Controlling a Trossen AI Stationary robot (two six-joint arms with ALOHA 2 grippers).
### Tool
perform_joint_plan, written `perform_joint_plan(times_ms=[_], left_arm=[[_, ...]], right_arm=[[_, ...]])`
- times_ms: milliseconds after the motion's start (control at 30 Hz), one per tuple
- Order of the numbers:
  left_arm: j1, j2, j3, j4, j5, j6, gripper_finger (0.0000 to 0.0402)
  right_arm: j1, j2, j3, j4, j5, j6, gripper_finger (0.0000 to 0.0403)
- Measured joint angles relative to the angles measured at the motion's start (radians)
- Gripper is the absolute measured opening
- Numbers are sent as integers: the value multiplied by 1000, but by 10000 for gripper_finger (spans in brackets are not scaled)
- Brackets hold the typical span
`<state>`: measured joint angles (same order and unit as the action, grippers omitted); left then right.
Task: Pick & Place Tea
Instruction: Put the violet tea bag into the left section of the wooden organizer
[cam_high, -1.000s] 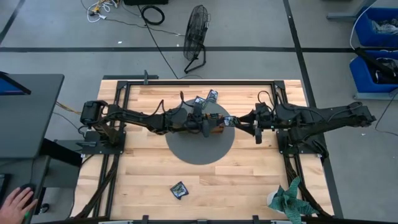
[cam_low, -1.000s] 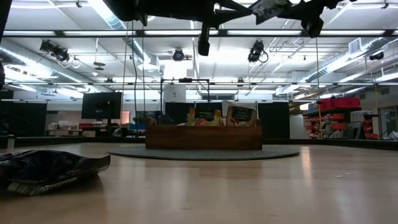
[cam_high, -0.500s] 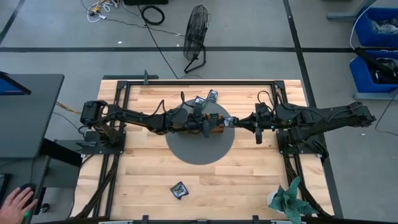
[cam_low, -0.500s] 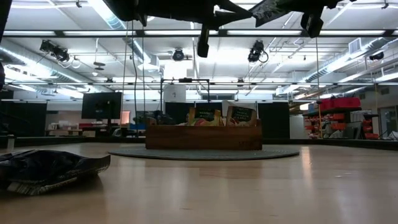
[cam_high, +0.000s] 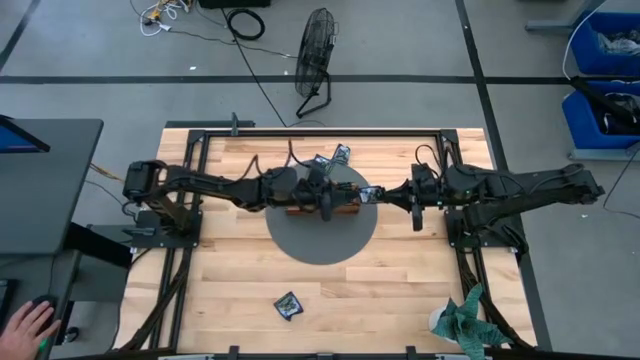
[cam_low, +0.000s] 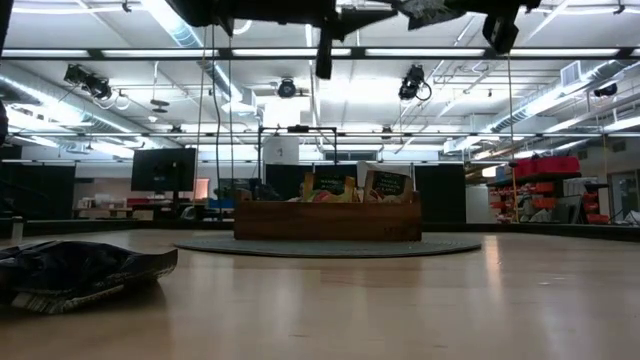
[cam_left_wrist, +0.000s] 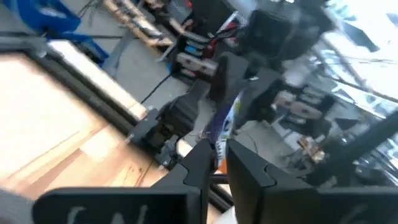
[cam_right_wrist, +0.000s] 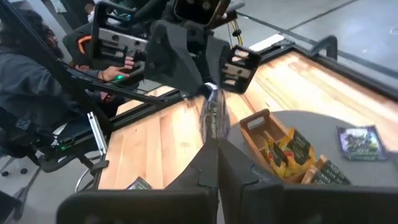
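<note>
Midair handoff above tray (cam_high: 330, 205): right hand (cam_right_wrist: 214, 140) clenched on tea sachet (cam_right_wrist: 213, 118), left hand (cam_left_wrist: 217, 152) pinching it too, loosening. Risk: sachet tears or drops onto bench (cam_high: 400, 290) if left lets go late.

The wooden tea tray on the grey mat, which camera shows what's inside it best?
The right wrist view: the tray lies open below it, with yellow and green sachets standing inside. The low view shows the tray's side wall, with only the sachet tops above it. In the high view the arms mostly cover it. The left wrist view misses it.
</note>
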<state>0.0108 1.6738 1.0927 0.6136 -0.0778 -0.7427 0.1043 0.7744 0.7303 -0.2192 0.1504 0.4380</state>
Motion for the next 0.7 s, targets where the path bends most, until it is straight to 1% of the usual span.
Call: perform_joint_plan(times_ms=[133, 333, 433, 533, 600, 667, 700], left_arm=[[24, -77, 1, -103, 12, 94, 67], [59, -204, 1, -318, -14, 205, 62], [67, -262, 1, -427, -50, 250, 58], [67, -319, 0, -529, -120, 275, 58], [67, -350, 1, -562, -157, 303, 57], [67, -382, -1, -605, -165, 319, 57], [67, -396, -1, -607, -165, 331, 57]], right_arm=[[0, 0, 50, -68, 18, -48, 1], [-1, 19, 132, -200, 43, -106, 0], [-5, 49, 159, -202, 44, -131, 0], [-18, 97, 188, -203, 33, -151, 0], [-32, 135, 213, -205, 17, -169, 0], [-50, 179, 246, -206, 0, -181, 0], [-61, 202, 262, -205, -25, -192, 0]])
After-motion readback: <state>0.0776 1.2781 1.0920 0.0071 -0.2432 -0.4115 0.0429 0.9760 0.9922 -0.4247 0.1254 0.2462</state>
